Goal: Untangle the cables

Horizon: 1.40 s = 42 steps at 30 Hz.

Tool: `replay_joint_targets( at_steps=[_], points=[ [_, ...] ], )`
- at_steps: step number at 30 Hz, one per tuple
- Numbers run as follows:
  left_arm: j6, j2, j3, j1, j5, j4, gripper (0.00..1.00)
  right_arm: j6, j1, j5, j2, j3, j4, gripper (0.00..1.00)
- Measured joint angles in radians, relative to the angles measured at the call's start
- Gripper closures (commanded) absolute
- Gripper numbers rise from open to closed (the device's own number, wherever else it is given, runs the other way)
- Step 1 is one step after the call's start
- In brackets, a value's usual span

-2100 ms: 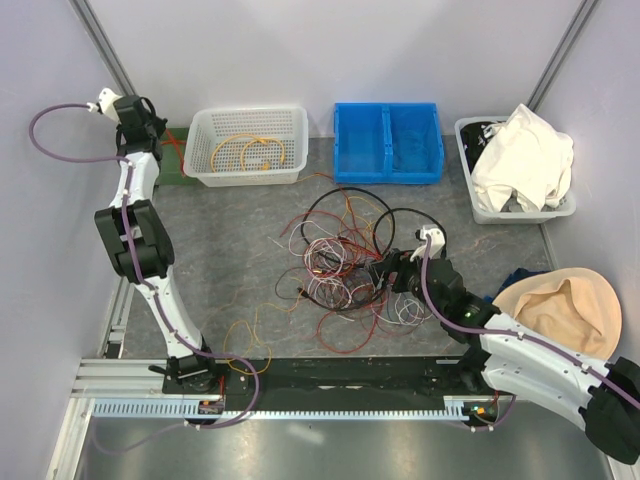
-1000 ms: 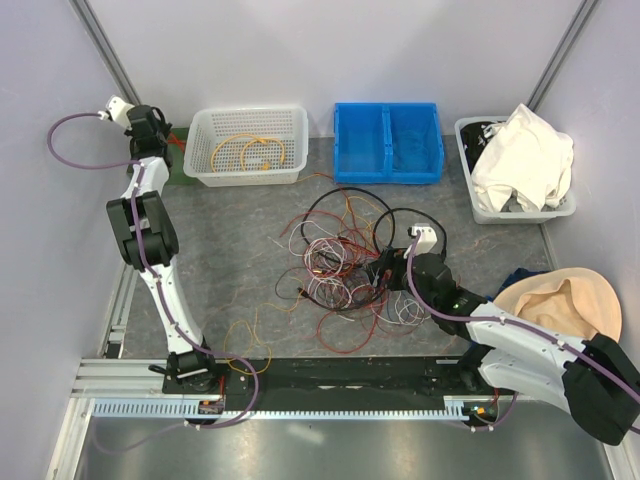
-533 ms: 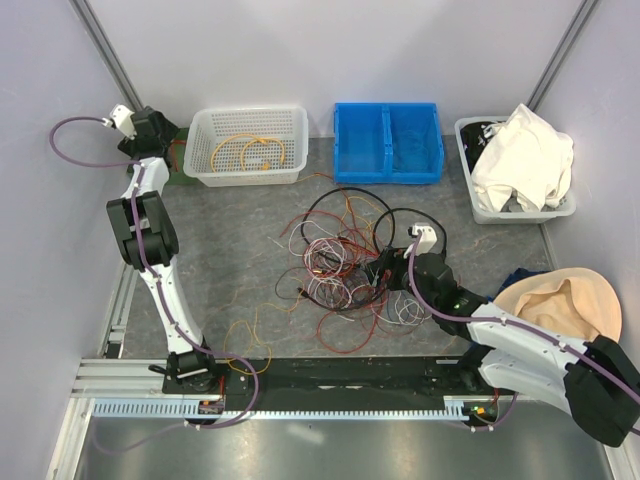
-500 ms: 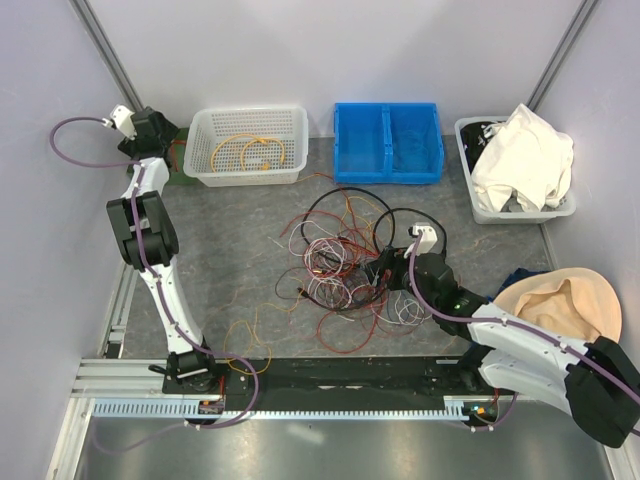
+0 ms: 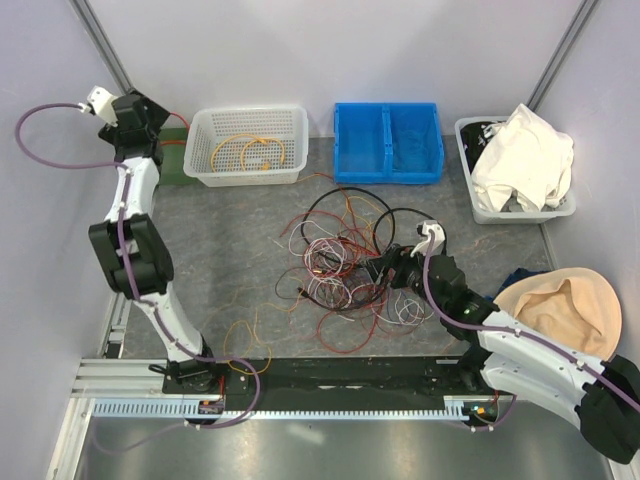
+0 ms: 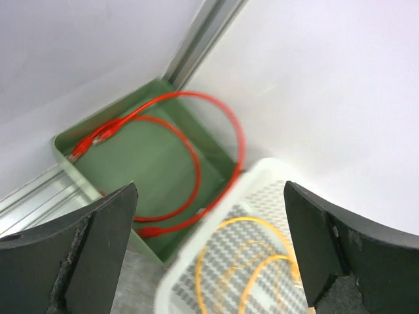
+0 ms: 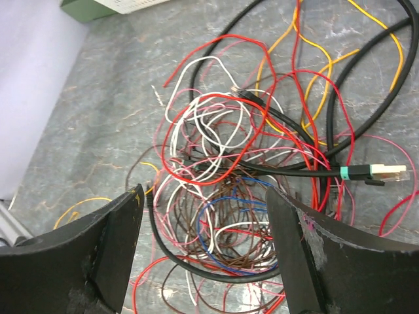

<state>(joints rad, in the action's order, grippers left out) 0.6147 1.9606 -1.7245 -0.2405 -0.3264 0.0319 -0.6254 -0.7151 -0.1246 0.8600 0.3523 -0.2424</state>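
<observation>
Where the cables (image 5: 345,265) lie: on the grey worktop (image 5: 230,230), in front of the blue bin (image 5: 388,176) and toward the arm bases. They form one loose knot of red, white, brown, blue and orange strands, ringed by black leads.
Handling: judged light and limp. The thin strands look springy and apt to snag, and the black lead (image 7: 294,169) looks stiffer. A hard tug would likely drag the whole knot.
Hold: probably best just behind the plug (image 7: 386,173), a free end at the knot's edge.
Right pincer (image 7: 204,209): wide and empty, hovering over the knot.
Left pincer (image 6: 206,196): wide and empty, far left of the bin, above the green tray (image 6: 124,163) with a red cable (image 6: 196,95) in it.
White basket (image 5: 215,176): between tray and bin, with a yellow cable (image 5: 255,150) inside.
</observation>
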Motion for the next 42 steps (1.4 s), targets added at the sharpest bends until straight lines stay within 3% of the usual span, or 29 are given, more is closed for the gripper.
replay_joint_targets(
  at_steps=[9,12,18,23,30,36,42],
  points=[
    [0.052,-0.372,0.236,0.109,0.045,-0.001,0.0,0.006,0.0,0.045,-0.049,0.005,0.044,0.18],
    [0.053,-0.494,0.352,0.234,0.075,0.012,0.0,0.015,0.0,0.045,-0.068,0.031,0.078,0.18],
    [0.008,-0.707,0.569,0.588,0.14,0.09,0.0,0.046,0.0,0.018,-0.11,0.094,0.152,0.17],
    [0.007,-0.845,0.744,0.733,0.176,0.2,0.0,0.07,0.0,-0.013,-0.118,0.131,0.217,0.17],
    [0.044,-0.861,0.915,0.959,0.195,0.299,0.0,0.081,0.0,-0.023,-0.042,0.156,0.277,0.2],
    [0.117,-0.888,1.022,0.999,0.204,0.304,0.0,0.08,-0.013,-0.026,-0.005,0.161,0.314,0.19],
    [0.161,-1.009,1.166,0.999,0.208,0.265,0.01,0.093,-0.022,-0.074,-0.092,0.16,0.342,0.18]
  ],
)
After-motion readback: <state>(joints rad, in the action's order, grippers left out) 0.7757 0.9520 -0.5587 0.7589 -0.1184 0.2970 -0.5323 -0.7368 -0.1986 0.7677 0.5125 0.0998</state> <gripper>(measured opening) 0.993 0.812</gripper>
